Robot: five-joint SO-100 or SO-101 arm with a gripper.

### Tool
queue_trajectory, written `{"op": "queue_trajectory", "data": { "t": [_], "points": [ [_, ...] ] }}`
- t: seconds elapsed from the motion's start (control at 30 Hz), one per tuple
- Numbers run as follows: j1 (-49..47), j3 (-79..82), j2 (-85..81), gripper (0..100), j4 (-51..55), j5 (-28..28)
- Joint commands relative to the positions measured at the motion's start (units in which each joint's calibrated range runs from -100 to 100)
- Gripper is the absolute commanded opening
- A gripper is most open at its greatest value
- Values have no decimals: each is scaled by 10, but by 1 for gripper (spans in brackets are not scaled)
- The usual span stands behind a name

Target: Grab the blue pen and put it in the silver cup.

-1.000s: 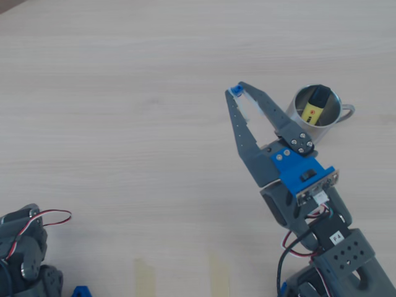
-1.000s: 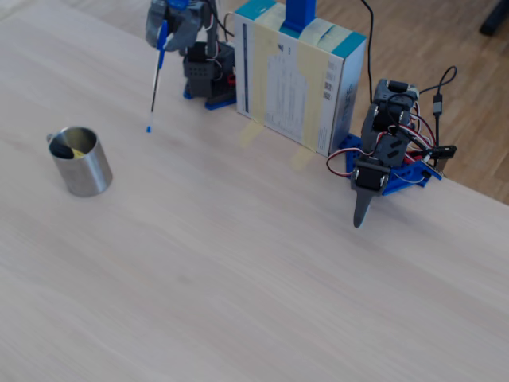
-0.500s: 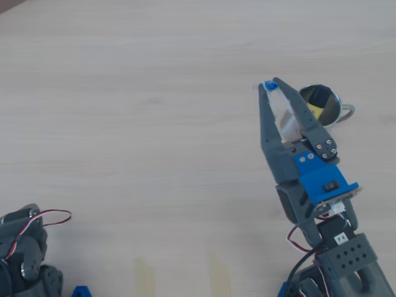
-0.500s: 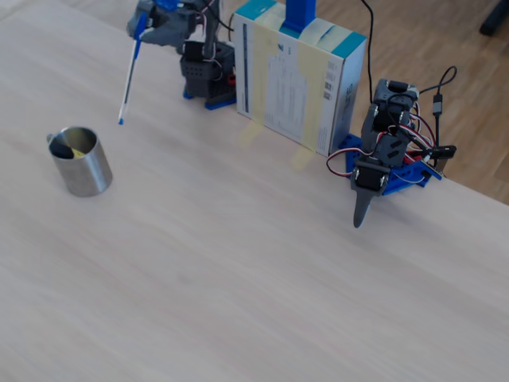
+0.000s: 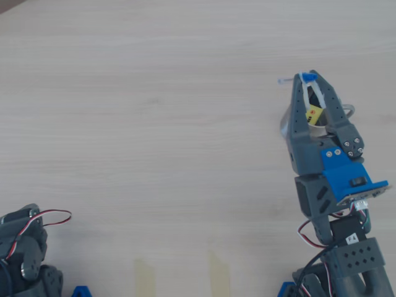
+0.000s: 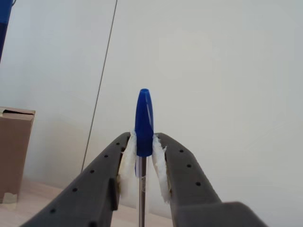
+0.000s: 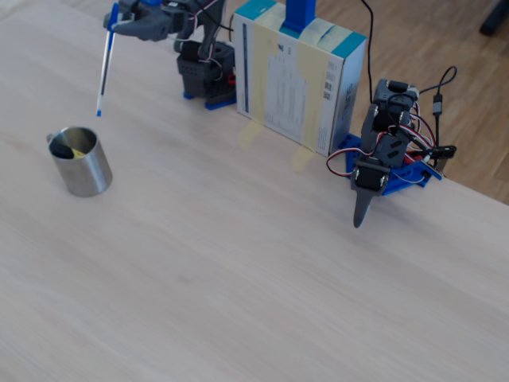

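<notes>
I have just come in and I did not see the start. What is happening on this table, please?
A small robot arm holds a blue pen by its cap end in its gripper, so the pen hangs nearly upright in the air. The pen tip is above and a little behind the silver cup in the fixed view, not yet inside it. A yellow marker already lies in the cup. A second arm rests idle.

blue pen (image 6: 143,120), silver cup (image 7: 82,163), pale wood-grain table (image 5: 154,93)
</notes>
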Motion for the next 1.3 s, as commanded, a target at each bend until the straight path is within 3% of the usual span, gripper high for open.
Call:
{"op": "queue_trajectory", "data": {
  "t": [0.0,1.27],
  "points": [
    [12,5,-27,2,-9,-1],
    [93,73,-85,2,0,0]
  ]
}}
